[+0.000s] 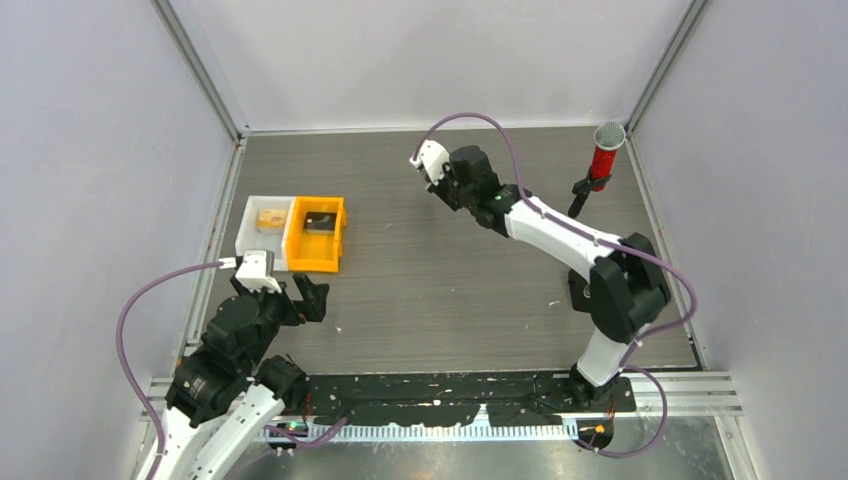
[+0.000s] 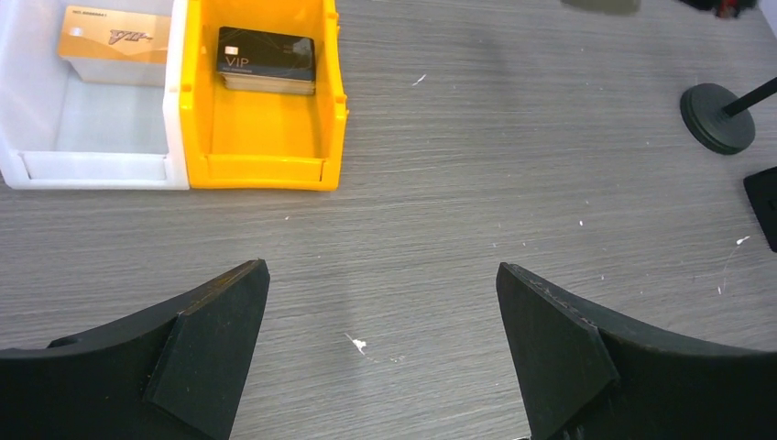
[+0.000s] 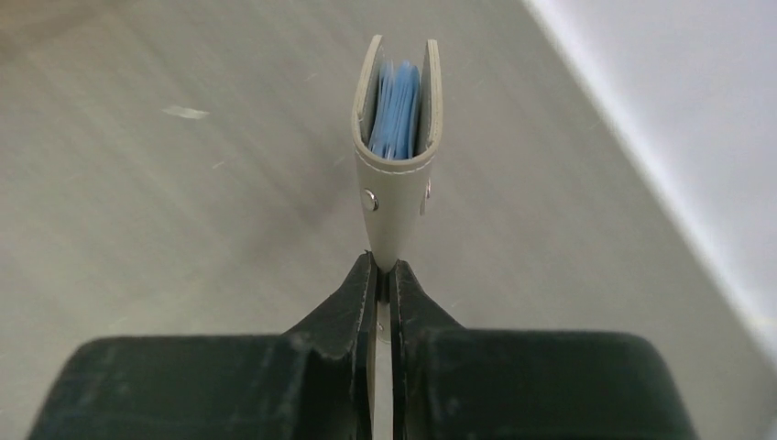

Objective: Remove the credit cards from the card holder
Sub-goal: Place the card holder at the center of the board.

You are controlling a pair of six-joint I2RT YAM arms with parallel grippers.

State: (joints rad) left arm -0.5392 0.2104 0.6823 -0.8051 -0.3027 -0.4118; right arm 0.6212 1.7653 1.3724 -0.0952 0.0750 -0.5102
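The card holder (image 3: 396,174), credit cards (image 3: 399,115) inside, is pinched in the jaws of the right gripper (image 3: 383,270); setting it down on the table, the left gripper's jaws spread, seems called for next.

2 bins (image 1: 315,262) side by side left; card holder (image 3: 396,183), credit cards (image 3: 396,115) inside, in right tool (image 3: 383,271), far centre.

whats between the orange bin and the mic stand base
Only bare table, a few white specks, from orange bin to mic stand base, per left wrist view.
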